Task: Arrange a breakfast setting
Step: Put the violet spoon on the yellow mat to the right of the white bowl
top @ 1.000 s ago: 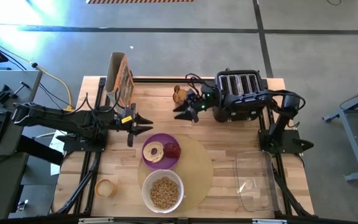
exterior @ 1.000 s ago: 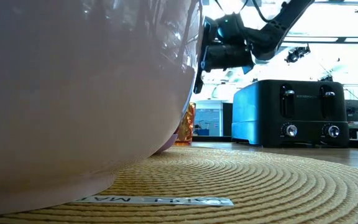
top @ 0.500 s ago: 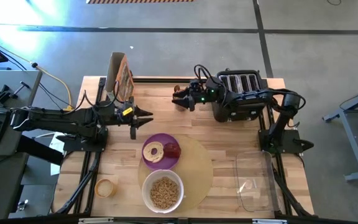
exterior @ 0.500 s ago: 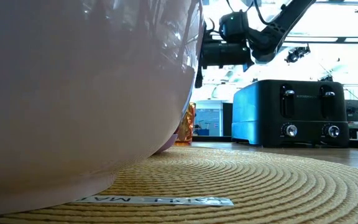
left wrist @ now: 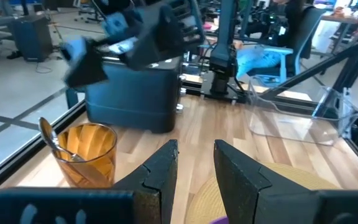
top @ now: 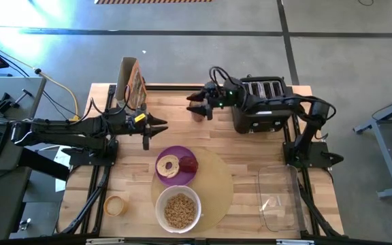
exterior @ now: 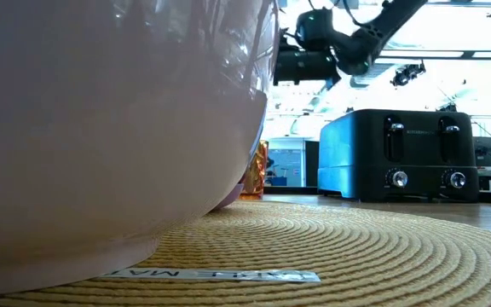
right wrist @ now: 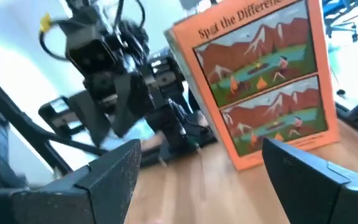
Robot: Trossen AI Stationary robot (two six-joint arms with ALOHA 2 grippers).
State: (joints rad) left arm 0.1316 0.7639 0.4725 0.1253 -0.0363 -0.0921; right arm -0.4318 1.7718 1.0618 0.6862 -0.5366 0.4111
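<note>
- Left end effector (top: 160, 125), fingers narrowly apart and empty, has drifted toward the far edge, off the plate (top: 176, 165).
- Bagel (top: 167, 165) and apple (top: 188, 164) sit on it; cereal bowl (top: 177, 208) nearer.
- Right end effector (top: 194, 103), spread, has climbed over the spoon glass (left wrist: 86, 154) at the far edge: spoon likely next.

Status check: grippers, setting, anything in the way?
Both grippers open: left gripper near plate, right gripper over amber glass. Bowl on mat. Spoon unpicked.

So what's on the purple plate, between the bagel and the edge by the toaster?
A red apple sits beside the bagel on the purple plate, seen in the high view.
</note>
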